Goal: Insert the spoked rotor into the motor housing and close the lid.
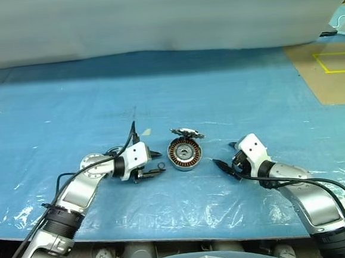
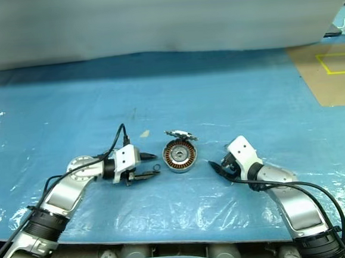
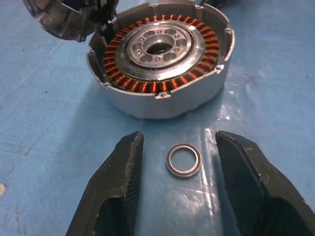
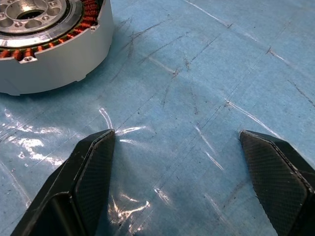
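The motor housing (image 1: 184,154) is seen near the middle of the blue-covered worktop (image 1: 229,94), toward its near edge, copper windings exposed. The lid (image 1: 188,132) is raised open at its far side. A small thin ring (image 3: 183,160) lies just beside the housing, between the spread jaws of the left gripper (image 3: 179,169), untouched. The right gripper (image 4: 174,147) is held near the housing's other side, jaws spread wide, nothing between them.

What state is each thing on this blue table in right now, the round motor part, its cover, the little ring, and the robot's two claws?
Motor housing: open, copper windings showing, rotor inserted.
Lid: swung up behind the housing, not closed.
Small ring: lying flat on the blue sheet, between the left end effector's fingers, untouched.
Left end effector: open, straddling the ring.
Right end effector: wide open, holding nothing, beside the housing.
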